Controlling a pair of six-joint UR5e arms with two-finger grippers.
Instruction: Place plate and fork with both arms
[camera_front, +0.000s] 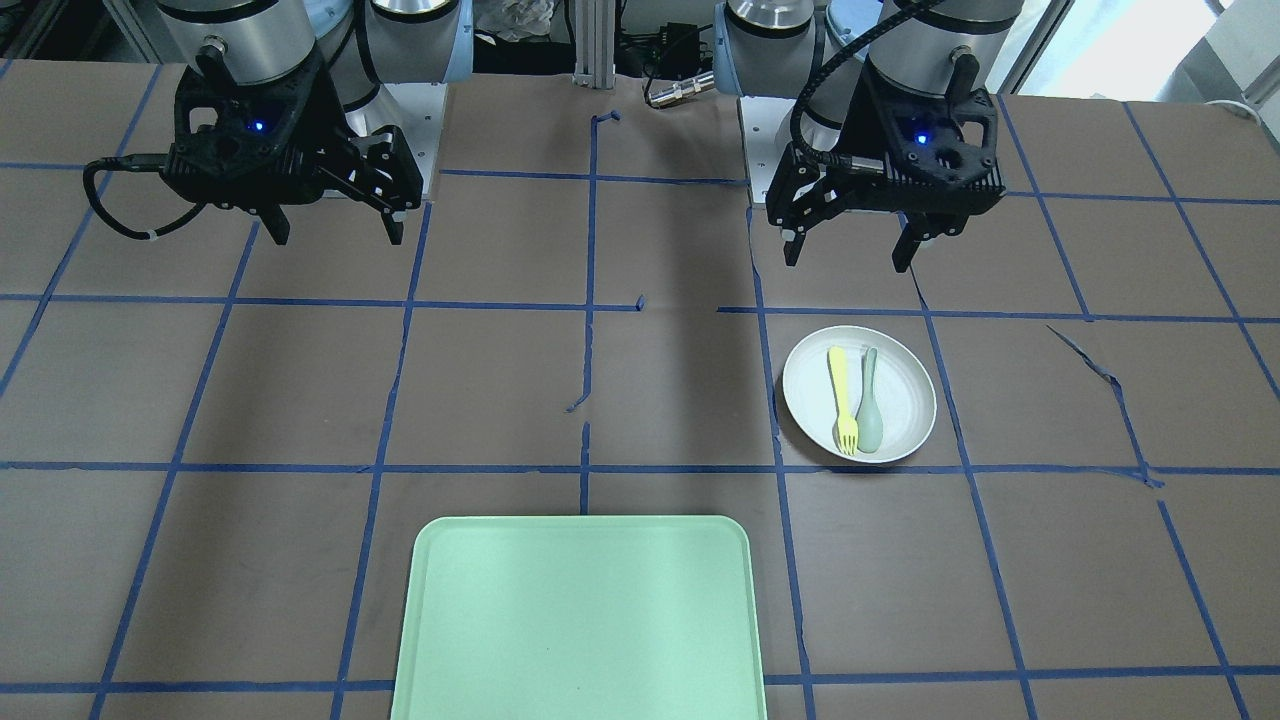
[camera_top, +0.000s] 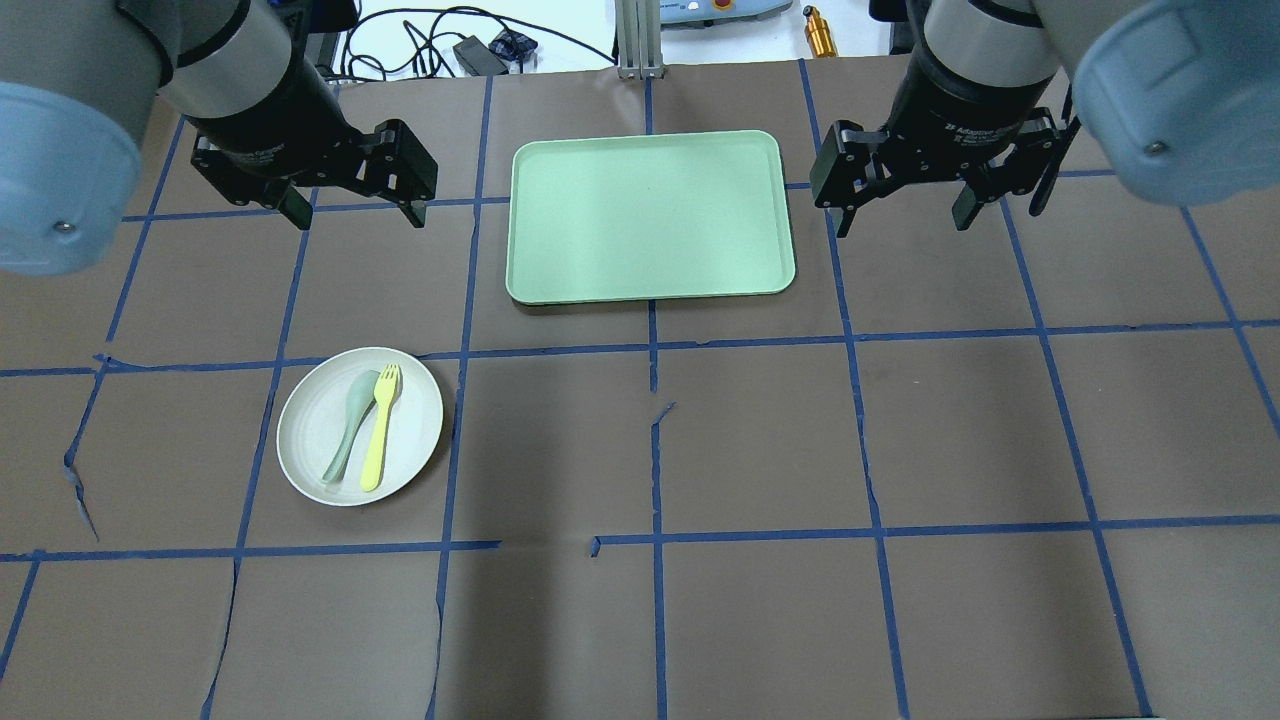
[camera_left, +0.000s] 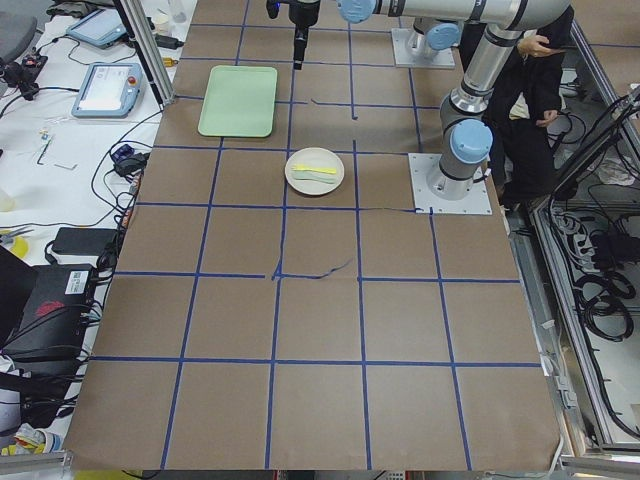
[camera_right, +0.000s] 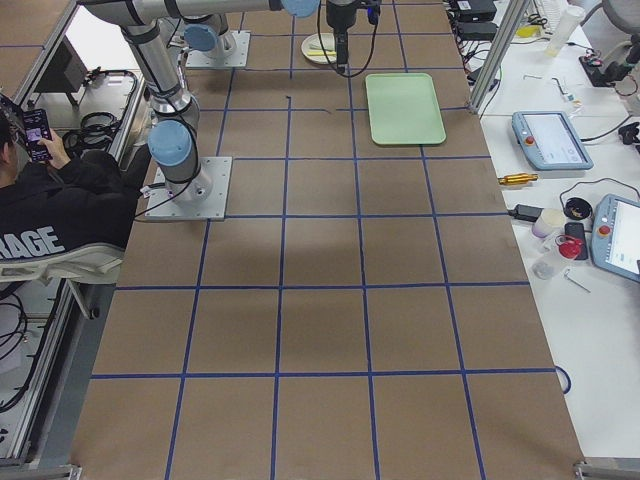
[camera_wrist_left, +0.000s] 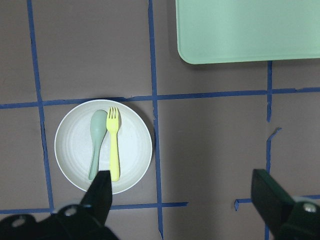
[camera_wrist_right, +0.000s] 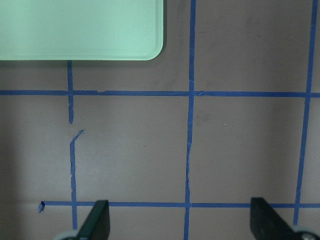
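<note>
The off-white plate (camera_top: 415, 420) lies flat on the table, on my left side. The yellow fork (camera_top: 379, 428) lies in it beside a grey-green spoon (camera_top: 347, 430), both pointing away from me. They also show in the front view, plate (camera_front: 908, 395) and fork (camera_front: 842, 395), and in the left wrist view, plate (camera_wrist_left: 134, 145) and fork (camera_wrist_left: 114, 145). My left gripper (camera_top: 358, 220) hangs open and empty high above the table, right of the plate. My right gripper (camera_top: 903, 228) is open and empty, high over bare table right of the tray.
A large mint-green tray (camera_top: 650, 215) lies at the far middle of the table, between the two grippers. The table is covered in brown paper with a blue tape grid. Cables and devices lie beyond the far edge.
</note>
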